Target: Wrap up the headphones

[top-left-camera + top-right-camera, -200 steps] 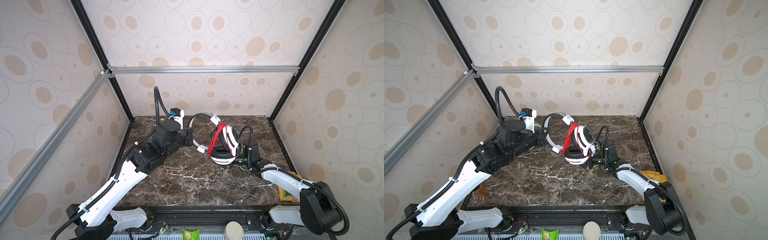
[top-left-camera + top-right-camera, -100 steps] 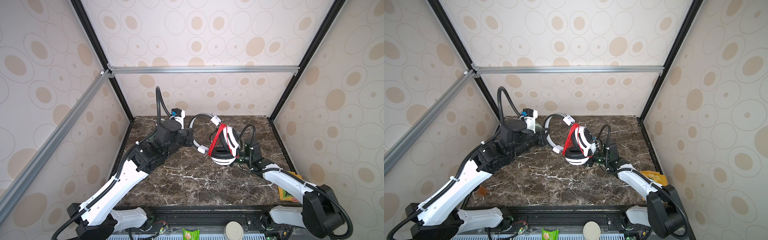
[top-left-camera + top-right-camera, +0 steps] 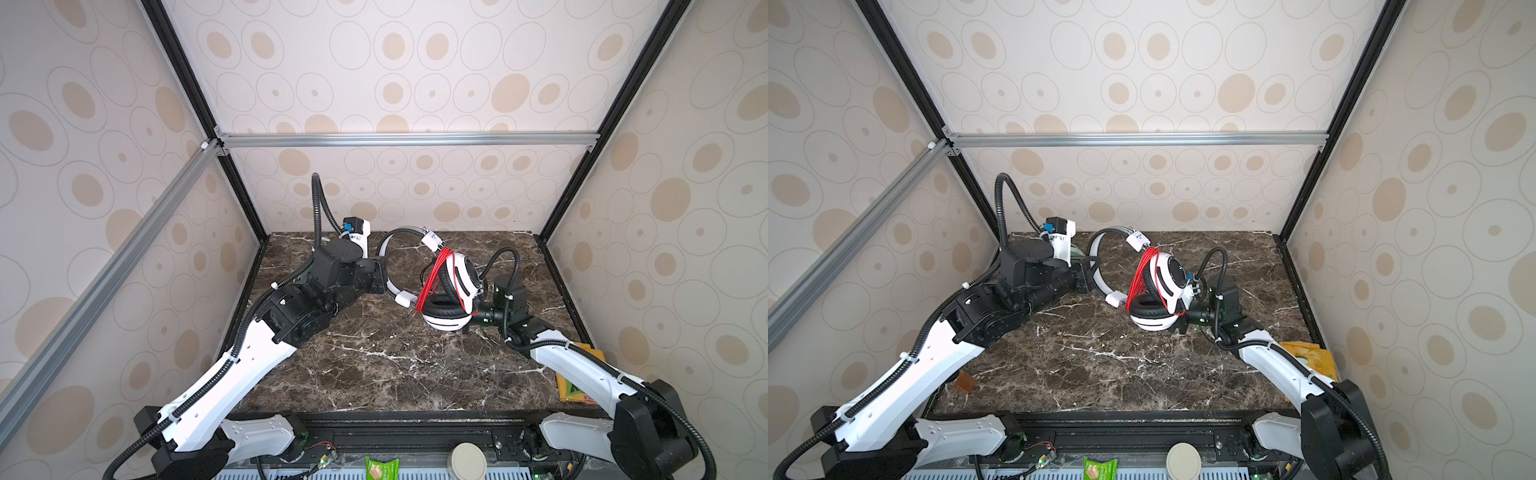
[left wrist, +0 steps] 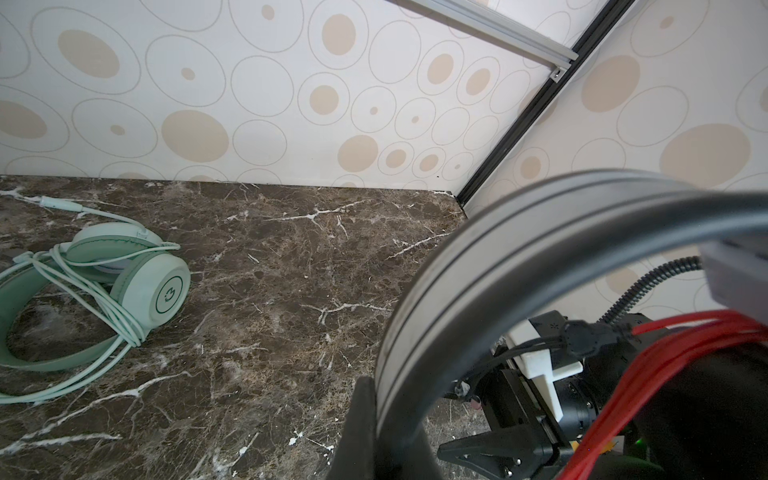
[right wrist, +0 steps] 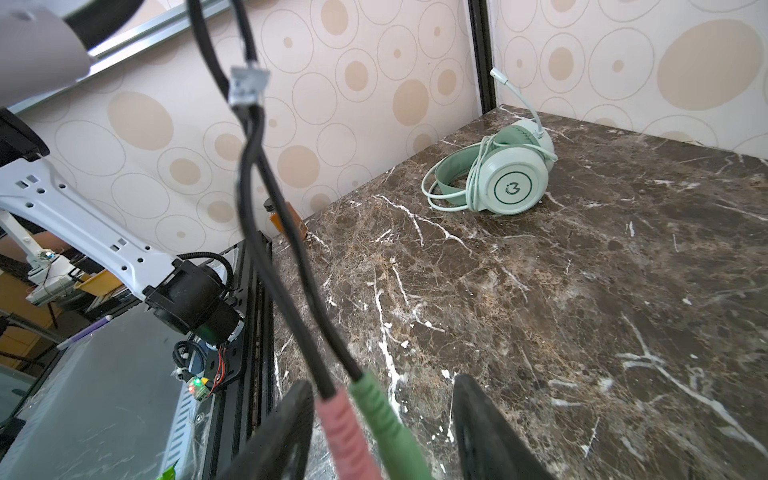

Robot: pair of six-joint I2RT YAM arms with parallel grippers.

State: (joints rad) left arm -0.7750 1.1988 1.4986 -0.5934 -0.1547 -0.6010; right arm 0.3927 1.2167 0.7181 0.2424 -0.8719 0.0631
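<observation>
Left gripper [image 3: 382,278]: clamped tight on the headband [image 4: 478,266] of the white headset [image 3: 455,291]. In the left wrist view the band curves up and to the right from the grip.
Left arm: stretched high over the table [image 3: 374,365] from the near left, with the gripper pointing toward the middle.
Right gripper [image 5: 382,386]: jaws partly apart and gripping nothing. The pink plug [image 5: 345,432] and green plug [image 5: 388,419] lie between the fingers (pink close beside one finger, a clear gap past the green).
Right arm: reaching in low from the near right. In both top views the gripper sits just behind the headset's lower earcup.
White headset: mid-table toward the right, one cup low and the other tilted above it. The headband arcs left to the left gripper.
Red cable [image 3: 432,280]: wound in several turns across the headset by its earcups.
Mint-green headset [image 4: 124,286]: lying on the table near the back left corner, well apart from both grippers, with its pale green cable [image 4: 104,316] looped around it.
</observation>
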